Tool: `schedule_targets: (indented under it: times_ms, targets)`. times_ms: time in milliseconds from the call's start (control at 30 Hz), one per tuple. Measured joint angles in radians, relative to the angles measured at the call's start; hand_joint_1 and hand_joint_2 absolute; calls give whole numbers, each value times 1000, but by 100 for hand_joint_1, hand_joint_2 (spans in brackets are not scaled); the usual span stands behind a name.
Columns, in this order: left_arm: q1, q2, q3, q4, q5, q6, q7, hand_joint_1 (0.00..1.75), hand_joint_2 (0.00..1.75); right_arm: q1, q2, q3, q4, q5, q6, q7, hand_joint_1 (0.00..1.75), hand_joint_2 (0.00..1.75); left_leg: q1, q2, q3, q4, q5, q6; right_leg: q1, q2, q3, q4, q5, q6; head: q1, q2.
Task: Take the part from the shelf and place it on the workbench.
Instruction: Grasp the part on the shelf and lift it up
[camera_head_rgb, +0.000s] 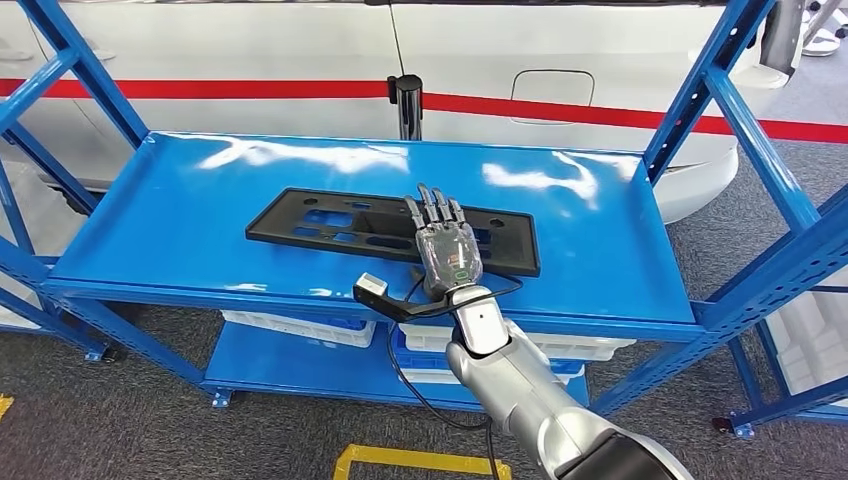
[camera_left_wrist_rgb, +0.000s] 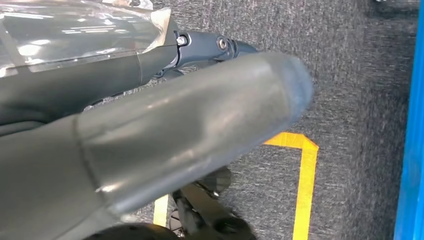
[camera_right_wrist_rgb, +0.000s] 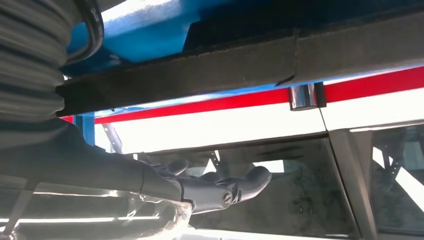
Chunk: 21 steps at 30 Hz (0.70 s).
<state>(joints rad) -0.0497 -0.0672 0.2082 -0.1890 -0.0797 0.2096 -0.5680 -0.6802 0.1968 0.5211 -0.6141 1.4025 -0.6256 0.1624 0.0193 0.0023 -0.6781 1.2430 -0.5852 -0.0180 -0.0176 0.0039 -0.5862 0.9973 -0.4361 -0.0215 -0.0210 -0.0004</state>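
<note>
Now right hand (camera_head_rgb: 449, 255) fingers (camera_head_rgb: 432, 209) outstretched, held above the black part (camera_head_rgb: 330, 225).

Under our right hand (camera_head_rgb: 449, 252), dark grey with a clear cover and a small green mark on its back, we see a matt black part (camera_head_rgb: 330, 228) on a glossy bright blue shelf (camera_head_rgb: 180, 215). Beyond the hand stands a white car (camera_head_rgb: 560, 60) behind a red barrier belt. Below the hand, white bins (camera_head_rgb: 290, 328) sit on the lower blue level. Our arm (camera_head_rgb: 520, 395) is silver. By our grey left hand (camera_left_wrist_rgb: 165, 135), the carpet (camera_left_wrist_rgb: 350, 75) is speckled dark grey with yellow floor tape (camera_left_wrist_rgb: 305, 185).
</note>
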Motion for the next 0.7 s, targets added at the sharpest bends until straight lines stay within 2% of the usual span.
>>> schedule_targets:
  times_ms: [33, 67, 100, 133, 167, 200, 233, 333, 367, 467, 700]
  targets:
    - [1, 0, 0, 0, 0, 1, 0, 0, 0, 1, 1, 0, 0, 1, 0, 0, 0, 175, 3, 0, -26, 34, -1, -3, 0, 1, 1, 0, -2, 0, 0, 0]
    - [2, 0, 0, 0, 0, 1, 0, 0, 0, 2, 1, 0, 1, 3, 0, 1, 0, 175, 6, 0, -32, 26, 19, -5, -1, 3, 3, 0, -4, 1, 0, 0]
    - [2, 0, 0, 0, 0, 1, 0, 0, 0, 2, 2, 0, 1, 4, 1, 3, 0, 175, 8, 0, -16, -20, 56, -6, -2, 4, 7, 0, -6, 3, 0, 0]
    - [2, 0, 0, 0, 0, 2, 0, 0, 0, 2, 3, 0, 1, 6, 1, 4, 0, 175, 11, 0, 14, -92, 99, -6, -3, 5, 11, 0, -9, 6, 0, 0]
    - [1, 0, 0, 0, 0, 2, 0, 0, 0, 2, 4, 0, 1, 8, 1, 6, 0, 175, 11, 0, 45, -160, 130, -5, -1, 6, 15, 0, -12, 11, 0, 0]
    - [1, 0, 0, 0, 0, 2, 1, 0, 0, 2, 5, 0, 1, 10, 1, 7, 0, 175, 9, -1, 67, -210, 148, -1, 1, 7, 17, 0, -15, 16, 1, 0]
    - [0, 0, 0, 0, 0, 3, 1, 0, 0, 2, 6, 0, 1, 12, 2, 8, 0, 175, 6, -3, 78, -234, 152, 5, 3, 8, 17, 0, -17, 22, 1, 0]
    - [0, 0, 0, 0, 0, 7, 2, 0, 0, 2, 10, 1, 1, 17, 2, 11, 0, 175, -2, -5, 83, -242, 151, 30, 4, 7, 16, -1, -20, 42, 3, 0]
    - [-1, -1, 0, 0, 0, 11, 4, 0, 0, 2, 11, 1, 1, 18, 2, 12, 0, 175, -5, -6, 86, -245, 153, 35, 5, 6, 16, 0, -17, 44, 5, 0]
    - [-1, -2, 1, 0, 1, 28, 12, 0, 0, 2, 11, 1, 2, 23, 2, 14, 0, 175, -16, -10, 90, -245, 154, 36, 9, 4, 24, -4, -18, 35, 9, 0]
    - [-1, -4, 7, 0, 3, 34, 14, 0, 0, 3, 11, 1, 3, 24, 2, 15, 0, 175, -25, -11, 89, -244, 150, 44, 4, 4, 29, -15, -17, 38, 9, 0]
